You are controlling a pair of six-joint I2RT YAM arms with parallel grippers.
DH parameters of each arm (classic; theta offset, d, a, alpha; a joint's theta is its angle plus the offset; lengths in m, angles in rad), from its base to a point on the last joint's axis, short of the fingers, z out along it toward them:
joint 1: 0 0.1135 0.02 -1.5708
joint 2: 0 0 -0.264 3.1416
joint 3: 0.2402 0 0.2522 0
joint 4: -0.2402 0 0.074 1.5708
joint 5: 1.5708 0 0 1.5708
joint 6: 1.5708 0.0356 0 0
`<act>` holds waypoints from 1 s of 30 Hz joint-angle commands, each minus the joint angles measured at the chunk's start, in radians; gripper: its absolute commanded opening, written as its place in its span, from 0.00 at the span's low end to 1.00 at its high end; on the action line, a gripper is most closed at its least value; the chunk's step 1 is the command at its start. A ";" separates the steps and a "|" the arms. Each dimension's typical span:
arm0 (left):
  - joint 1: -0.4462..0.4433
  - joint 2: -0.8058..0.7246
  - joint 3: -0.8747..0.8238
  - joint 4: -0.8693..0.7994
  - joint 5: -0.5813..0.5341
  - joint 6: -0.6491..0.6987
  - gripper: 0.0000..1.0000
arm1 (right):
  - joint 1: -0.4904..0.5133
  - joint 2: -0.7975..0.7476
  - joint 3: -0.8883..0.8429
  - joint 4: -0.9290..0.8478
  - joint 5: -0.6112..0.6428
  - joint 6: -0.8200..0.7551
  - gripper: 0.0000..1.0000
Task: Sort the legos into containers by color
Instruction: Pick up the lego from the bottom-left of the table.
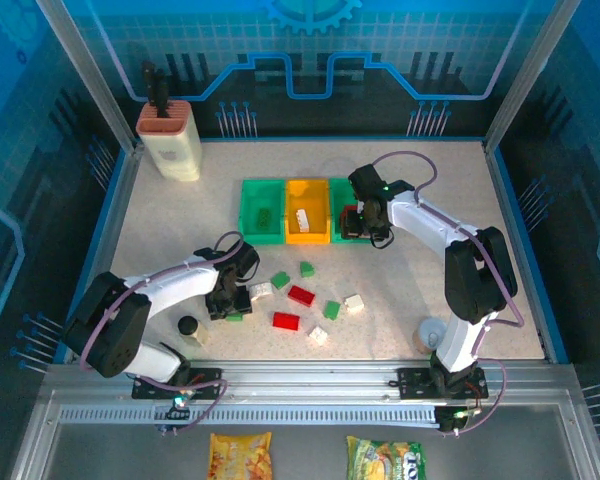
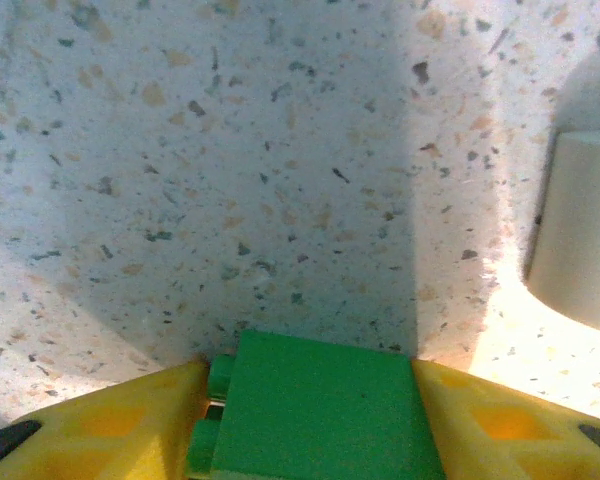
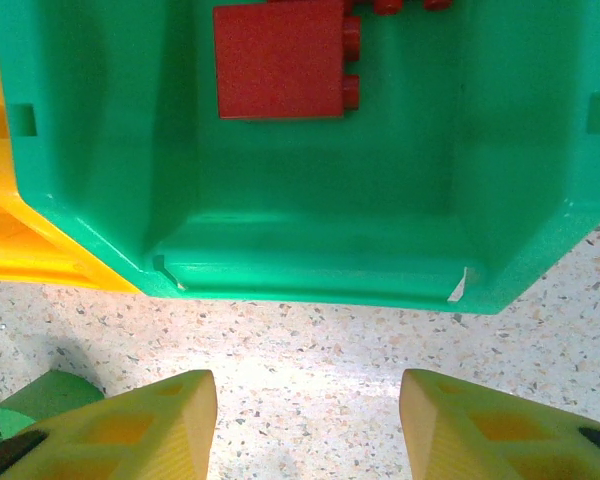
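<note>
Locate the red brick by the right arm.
Right wrist view: the red brick lies inside the rightmost green bin, next to the orange-yellow bin, just beyond the open right end effector.

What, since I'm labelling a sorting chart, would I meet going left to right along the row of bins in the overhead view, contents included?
Green bin holding a green brick → orange-yellow bin holding a white brick → second green bin holding a red brick.

Speckled table (image 1: 180,235) with scattered legos (image 1: 301,295) and bins (image 1: 307,184)
</note>
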 commanded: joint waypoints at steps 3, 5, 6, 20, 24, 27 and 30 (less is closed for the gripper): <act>-0.005 0.004 0.017 -0.004 -0.007 0.018 0.49 | 0.011 -0.010 -0.009 -0.022 0.019 -0.016 0.52; -0.004 -0.011 0.028 -0.012 -0.012 0.019 0.47 | 0.012 -0.016 -0.011 -0.025 0.023 -0.016 0.52; -0.005 -0.020 0.034 -0.017 -0.017 0.020 0.47 | 0.011 -0.019 -0.014 -0.027 0.025 -0.016 0.52; 0.020 0.009 0.268 -0.068 -0.060 0.142 0.46 | 0.012 -0.103 -0.070 -0.053 0.084 -0.012 0.52; 0.050 0.086 0.379 -0.068 -0.052 0.200 0.46 | 0.011 -0.133 -0.090 -0.069 0.097 -0.004 0.52; 0.069 0.143 0.463 -0.073 -0.055 0.244 0.46 | 0.011 -0.165 -0.108 -0.077 0.105 0.005 0.52; 0.096 0.200 0.539 -0.073 -0.049 0.287 0.46 | 0.012 -0.197 -0.120 -0.088 0.115 0.014 0.52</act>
